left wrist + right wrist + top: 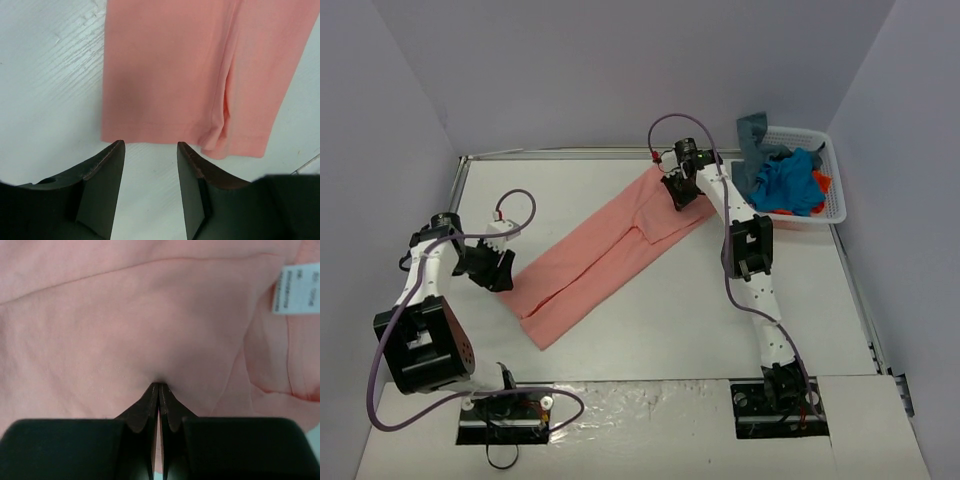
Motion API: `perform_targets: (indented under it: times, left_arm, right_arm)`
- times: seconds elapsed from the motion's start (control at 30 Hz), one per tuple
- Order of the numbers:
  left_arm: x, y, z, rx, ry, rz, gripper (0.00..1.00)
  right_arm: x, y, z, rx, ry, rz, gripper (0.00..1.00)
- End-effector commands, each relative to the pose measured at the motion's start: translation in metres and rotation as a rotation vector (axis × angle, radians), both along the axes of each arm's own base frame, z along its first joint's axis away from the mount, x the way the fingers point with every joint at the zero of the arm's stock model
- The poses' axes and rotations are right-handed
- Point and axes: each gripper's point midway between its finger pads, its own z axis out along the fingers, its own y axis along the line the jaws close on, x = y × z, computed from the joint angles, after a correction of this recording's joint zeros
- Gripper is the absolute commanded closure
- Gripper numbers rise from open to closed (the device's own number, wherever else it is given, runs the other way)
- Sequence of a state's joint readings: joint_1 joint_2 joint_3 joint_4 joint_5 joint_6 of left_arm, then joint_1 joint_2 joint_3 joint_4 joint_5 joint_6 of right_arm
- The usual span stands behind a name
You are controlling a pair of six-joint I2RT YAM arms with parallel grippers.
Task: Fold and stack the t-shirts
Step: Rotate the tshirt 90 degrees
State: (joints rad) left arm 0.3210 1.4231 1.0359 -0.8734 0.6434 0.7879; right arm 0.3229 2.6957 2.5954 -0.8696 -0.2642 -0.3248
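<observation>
White label on salmon-pink t-shirt, print unreadable.

salmon-pink t-shirt: cut off by the top and right edges of the left wrist view; only the hem end shows. in the right wrist view its cloth fills the frame, outline lost.
label: cut by the right edge, print too small to read.
right hand: covers the shirt's far end in the top view.
orange-red t-shirt: mostly buried under the blue t-shirt.
basket: left wall hidden under the grey-blue cloth.
</observation>
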Motion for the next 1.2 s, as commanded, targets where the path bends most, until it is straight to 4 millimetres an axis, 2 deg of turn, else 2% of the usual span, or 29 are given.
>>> perform_targets:
  times: [0.0, 0.03, 0.1, 0.13, 0.2, 0.27, 0.37, 0.47, 0.5, 0.53, 0.57, 0.6, 0.67, 0.7, 0.77, 0.8, 0.83, 0.87, 0.9, 0.93, 0.97, 1.0, 1.03, 1.07, 1.1, 1.13, 1.17]
  left_arm:
    - [0.005, 0.004, 0.012, 0.017, -0.019, 0.038, 0.55]
    - [0.006, 0.004, 0.012, 0.016, -0.015, 0.043, 0.55]
    - [0.006, 0.006, 0.013, 0.025, -0.012, 0.059, 0.55]
    - [0.006, 0.007, 0.013, 0.027, -0.008, 0.066, 0.55]
    - [0.006, 0.007, 0.015, 0.028, -0.004, 0.073, 0.55]
    - [0.005, 0.005, 0.016, 0.025, 0.003, 0.077, 0.55]
    - [0.003, 0.001, 0.018, 0.025, -0.001, 0.077, 0.55]
    - [0.002, -0.002, 0.018, 0.035, -0.011, 0.072, 0.55]
    - [0.003, -0.005, 0.019, 0.036, -0.015, 0.064, 0.55]
    - [0.003, -0.007, 0.02, 0.034, -0.02, 0.067, 0.55]
    - [0.004, -0.008, 0.022, 0.033, -0.028, 0.067, 0.55]
    - [0.004, -0.01, 0.022, 0.034, -0.035, 0.064, 0.55]
    - [0.006, -0.014, 0.025, 0.04, -0.059, 0.059, 0.55]
    - [0.006, -0.016, 0.027, 0.04, -0.067, 0.054, 0.55]
    - [0.005, -0.022, 0.026, 0.046, -0.073, 0.029, 0.55]
    - [0.002, -0.024, 0.025, 0.052, -0.064, 0.016, 0.55]
    - [0.0, -0.025, 0.022, 0.071, -0.055, -0.01, 0.55]
    - [-0.003, -0.026, 0.018, 0.076, -0.046, -0.026, 0.55]
    - [-0.006, -0.026, 0.014, 0.078, -0.03, -0.041, 0.55]
    - [-0.009, -0.026, 0.01, 0.091, -0.023, -0.07, 0.6]
    - [-0.011, -0.025, 0.006, 0.098, -0.012, -0.082, 0.66]
    - [-0.013, -0.024, 0.0, 0.105, 0.007, -0.095, 0.72]
    - [-0.014, -0.021, -0.004, 0.121, 0.013, -0.112, 0.83]
    - [-0.014, -0.02, -0.007, 0.127, 0.017, -0.12, 0.88]
    - [-0.014, -0.019, -0.011, 0.131, 0.029, -0.137, 0.93]
    - [-0.014, -0.019, -0.013, 0.134, 0.032, -0.148, 0.97]
    - [-0.014, -0.019, -0.014, 0.129, 0.037, -0.156, 0.98]
  right_arm:
    - [0.038, 0.008, -0.01, -0.046, -0.166, -0.061, 1.0]
    - [0.055, 0.017, -0.002, -0.026, -0.248, -0.067, 1.0]
    - [0.067, 0.023, 0.0, -0.046, -0.316, -0.086, 1.0]
    - [0.083, 0.028, 0.013, -0.027, -0.385, -0.097, 1.0]
    - [0.099, 0.032, 0.017, -0.024, -0.453, -0.115, 1.0]
    - [0.107, 0.038, 0.024, -0.021, -0.504, -0.112, 1.0]
    - [0.118, 0.034, 0.038, -0.06, -0.581, -0.148, 1.0]
    - [0.12, 0.036, 0.065, -0.073, -0.638, -0.154, 1.0]
    - [0.12, 0.036, 0.09, -0.068, -0.677, -0.16, 1.0]
    - [0.121, 0.037, 0.105, -0.071, -0.716, -0.17, 1.0]
    - [0.116, 0.036, 0.109, -0.1, -0.726, -0.181, 1.0]
    - [0.113, 0.036, 0.145, -0.084, -0.777, -0.196, 1.0]
    - [0.106, 0.037, 0.173, -0.062, -0.809, -0.209, 1.0]
    - [0.094, 0.039, 0.196, -0.046, -0.825, -0.203, 1.0]
    - [0.077, 0.041, 0.215, -0.03, -0.828, -0.19, 1.0]
    - [0.057, 0.039, 0.226, -0.025, -0.815, -0.169, 1.0]
    - [0.046, 0.037, 0.229, -0.025, -0.805, -0.159, 1.0]
    - [0.027, 0.031, 0.261, 0.009, -0.834, -0.155, 1.0]
    - [0.008, 0.024, 0.234, -0.025, -0.758, -0.121, 1.0]
    - [-0.004, 0.018, 0.231, -0.04, -0.735, -0.103, 1.0]
    - [-0.024, 0.007, 0.256, -0.035, -0.763, -0.091, 1.0]
    - [-0.043, -0.002, 0.244, -0.06, -0.705, -0.047, 1.0]
    - [-0.067, -0.017, 0.238, -0.1, -0.672, -0.003, 1.0]
    - [-0.081, -0.027, 0.231, -0.122, -0.641, 0.012, 1.0]
    - [-0.104, -0.046, 0.2, -0.166, -0.546, 0.029, 1.0]
    - [-0.12, -0.059, 0.212, -0.164, -0.562, 0.021, 1.0]
    - [-0.133, -0.071, 0.204, -0.177, -0.529, 0.014, 1.0]
